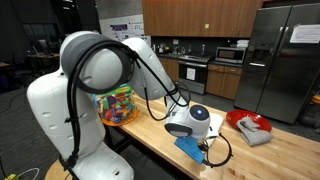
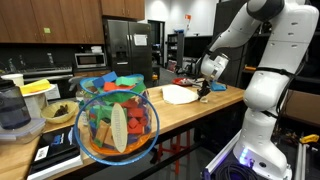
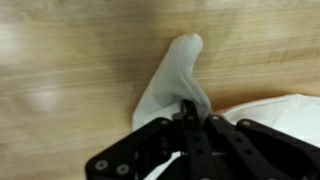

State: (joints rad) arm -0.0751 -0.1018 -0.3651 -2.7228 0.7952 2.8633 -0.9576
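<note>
Claw (image 3: 187, 113) clenched on a raised peak of white cloth (image 3: 175, 75), pinched btwn the fingertips in wrist view. Rest of the white cloth lies on the wood counter (image 3: 60, 60), running off twd the right edge of frame. Grip looks made; lift not yet evident, since in an exterior view the white cloth (image 2: 180, 95) sits mostly flat on the counter, right by the claw (image 2: 206, 90). Well past the pinch by my read: claw now moving the cloth. Farther along the counter: red bowl (image 1: 243, 118) w/ grey rag (image 1: 257, 135) beside it, apart from the claw. Glass bowl of coloured blocks (image 2: 115, 125) at the other end; fridge (image 1: 285, 60) in bg.
</note>
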